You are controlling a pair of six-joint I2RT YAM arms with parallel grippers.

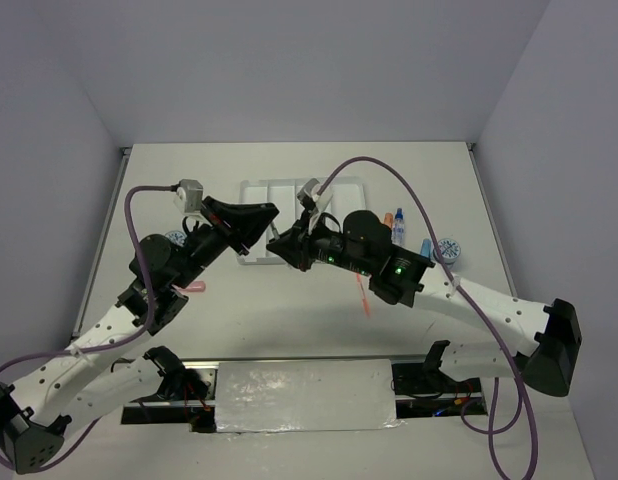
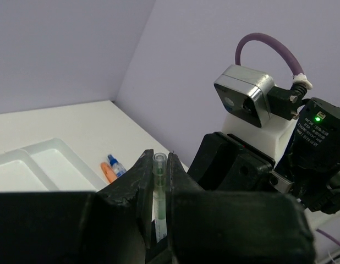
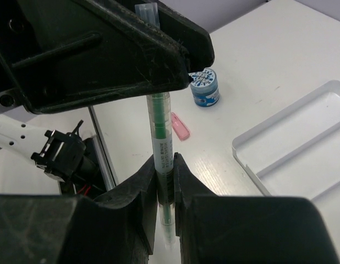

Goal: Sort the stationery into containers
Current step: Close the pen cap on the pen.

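Both grippers are shut on the thin green pen (image 3: 160,129), held in the air in front of the white tray (image 1: 257,190). My left gripper (image 2: 160,160) clamps its capped end, with the green pen (image 2: 159,190) upright between the jaws. My right gripper (image 3: 165,163) clamps the labelled barrel lower down. In the top view the left gripper (image 1: 259,222) and right gripper (image 1: 286,244) meet tip to tip. An orange pen (image 1: 362,295) lies on the table under the right arm. A pink piece (image 1: 196,288) lies by the left arm.
An orange capsule (image 1: 387,218), a blue-capped bottle (image 1: 398,230), a blue piece (image 1: 426,247) and a blue-white roll (image 1: 449,248) lie right of the tray. A second roll (image 1: 176,238) sits at the left. Purple cables arch over both arms.
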